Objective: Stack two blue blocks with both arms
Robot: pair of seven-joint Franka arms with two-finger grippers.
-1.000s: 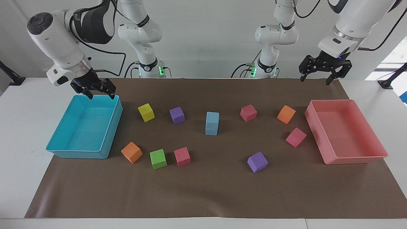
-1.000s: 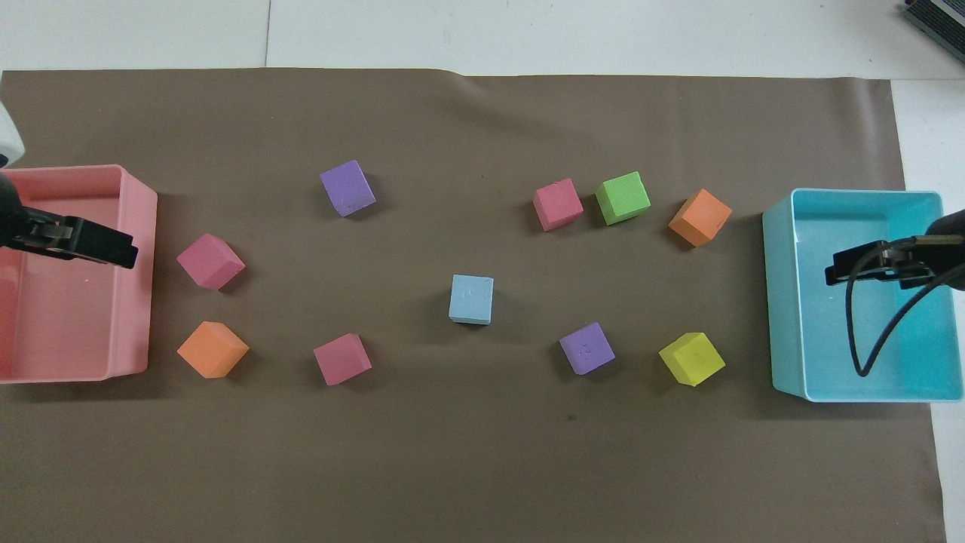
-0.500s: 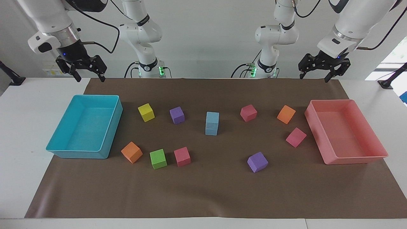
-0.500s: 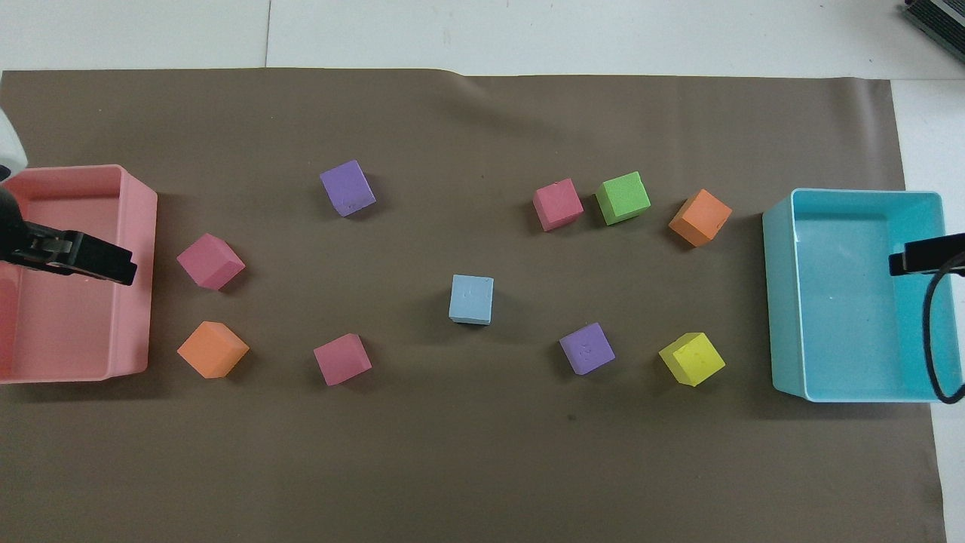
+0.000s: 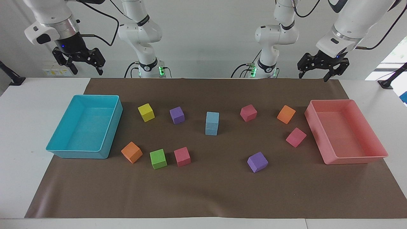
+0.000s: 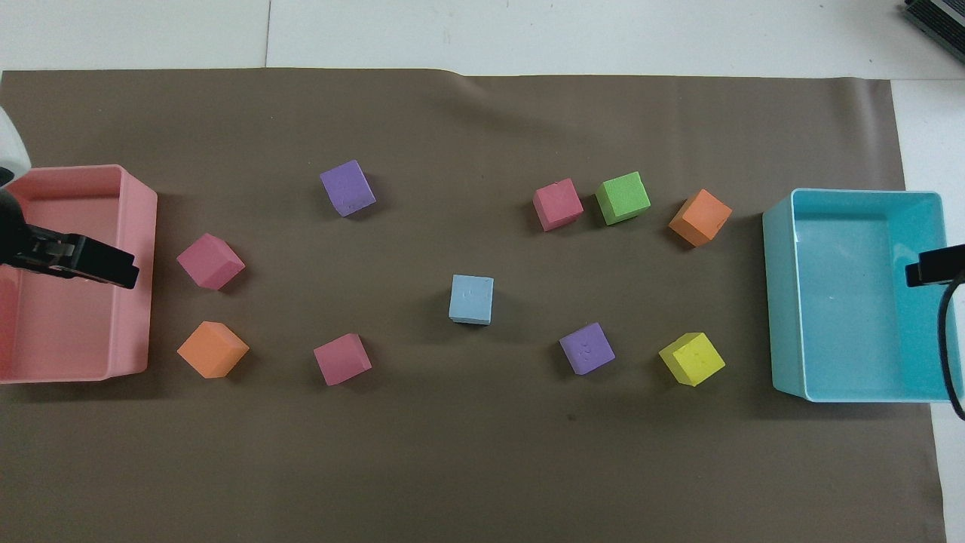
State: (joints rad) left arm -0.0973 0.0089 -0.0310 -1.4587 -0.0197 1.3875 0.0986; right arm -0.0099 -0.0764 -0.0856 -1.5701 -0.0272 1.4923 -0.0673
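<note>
No writing is showing. The two blue blocks [image 5: 212, 123] are sitting stacked mid-mat [image 5: 203, 190] on the white bench [image 5: 19, 127]; the left gripper [image 5: 314, 75] and right gripper [image 5: 85, 69] are hanging released, empty.

A plain white wall [image 5: 206, 35] stands at the robots' end of the white desk [image 5: 38, 92]. A brown mat [image 5: 203, 190] covers most of the desktop, with bare white margins at both ends. Bright daylight comes through a window [image 5: 392, 55] at the left arm's end. The light is even, the shadows soft.
</note>
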